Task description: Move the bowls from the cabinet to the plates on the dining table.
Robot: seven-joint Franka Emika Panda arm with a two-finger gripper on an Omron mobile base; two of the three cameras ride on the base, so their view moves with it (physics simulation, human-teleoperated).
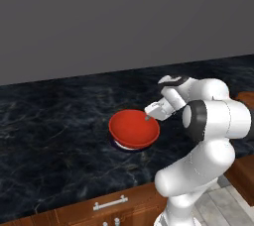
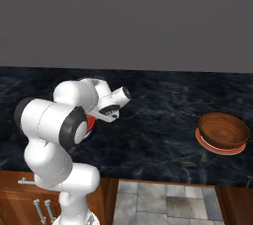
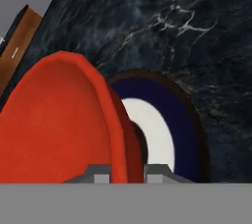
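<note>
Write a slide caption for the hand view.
Gripper shut on the red bowl's rim, over the navy plate on the black marbled dining table.

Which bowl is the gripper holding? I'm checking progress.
The red bowl: the gripper is shut on its rim over the navy plate. The brown bowl sits apart on the orange-rimmed plate.

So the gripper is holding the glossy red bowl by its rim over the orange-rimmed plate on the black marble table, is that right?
Not quite: the plate under the glossy red bowl is dark navy with a white centre, as the hand view shows. The gripper does pinch the rim above the black marble table.
</note>
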